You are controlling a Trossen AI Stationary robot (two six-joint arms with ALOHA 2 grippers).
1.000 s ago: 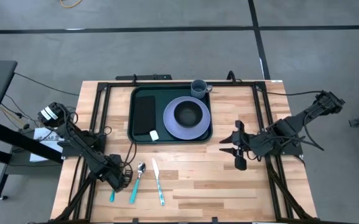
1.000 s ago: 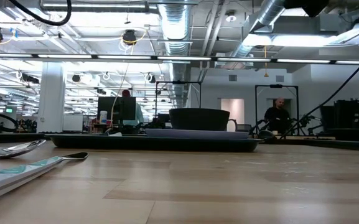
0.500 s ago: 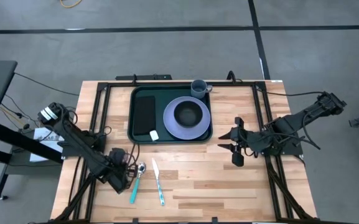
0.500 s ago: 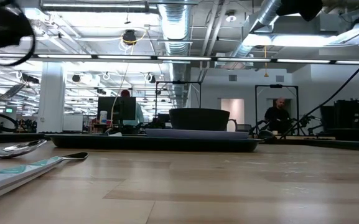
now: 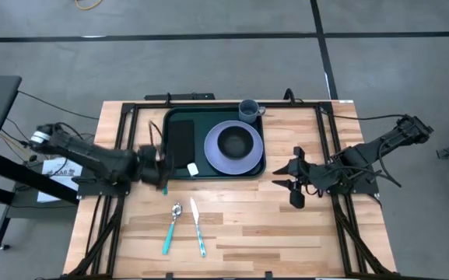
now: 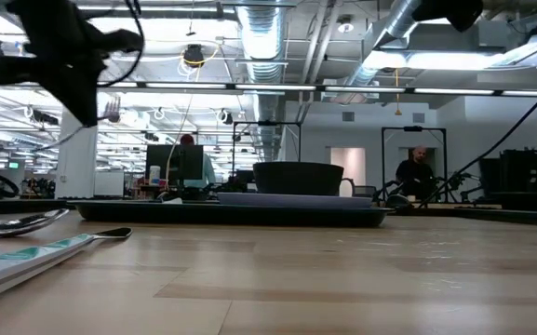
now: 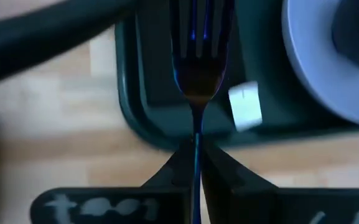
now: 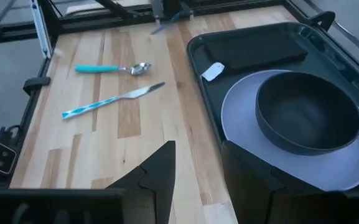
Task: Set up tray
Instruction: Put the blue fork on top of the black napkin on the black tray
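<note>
fork [image 7: 196,74] lifted off the table since a second ago, left gripper [image 7: 196,163] clamped on it beside the tray [image 5: 174,173], at table's left; right gripper [image 5: 293,187] waiting, jaws apart. placing next, probably.

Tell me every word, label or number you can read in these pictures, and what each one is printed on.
None can be read.
White paper beside the table, under the left arm: dark print, too small to read.
White tag on the tray: one faint mark, no legible letters.
Green sign far back in the room: too small to read.
</note>
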